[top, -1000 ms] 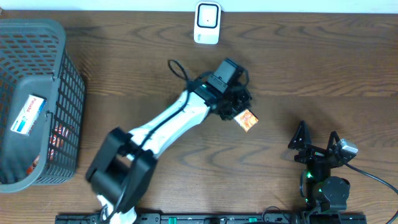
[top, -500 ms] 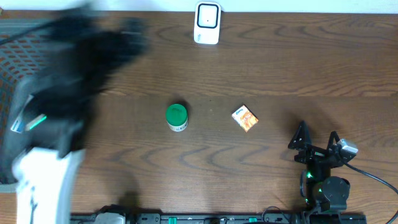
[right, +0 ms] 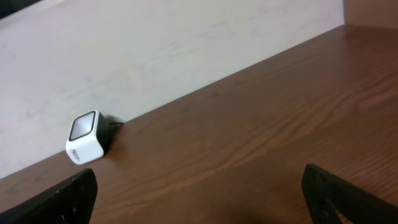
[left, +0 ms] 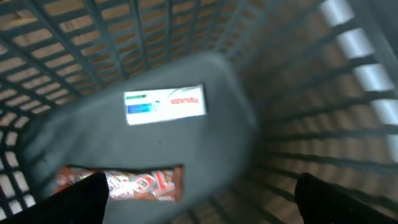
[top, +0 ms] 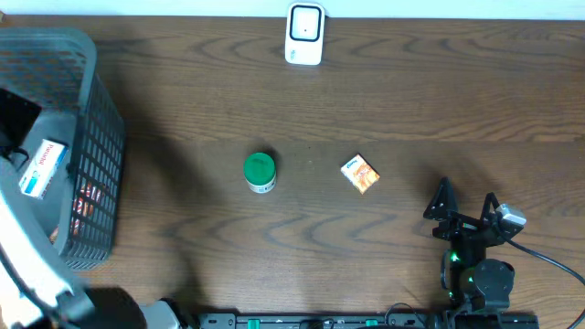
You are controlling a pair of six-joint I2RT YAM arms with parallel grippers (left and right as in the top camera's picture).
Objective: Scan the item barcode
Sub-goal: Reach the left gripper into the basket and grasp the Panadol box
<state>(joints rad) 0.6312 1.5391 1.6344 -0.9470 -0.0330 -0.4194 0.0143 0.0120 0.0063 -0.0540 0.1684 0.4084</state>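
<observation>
- Wooden worktop (top: 411, 91), overhead: a small orange carton (top: 360, 174) lies near centre, at 3 o'clock of a green-lidded jar (top: 260, 172). The white scanner (top: 304, 34) stands at 12, the grey basket (top: 96, 119) at 9, and the right gripper (top: 467, 203) at 5.
- Left wrist: the left gripper (left: 199, 202) is spread wide, released, over a white box (left: 165, 104) and a red packet (left: 124, 183) inside the basket.
- Right wrist: the right gripper is spread wide, released; the scanner is at 9.
</observation>
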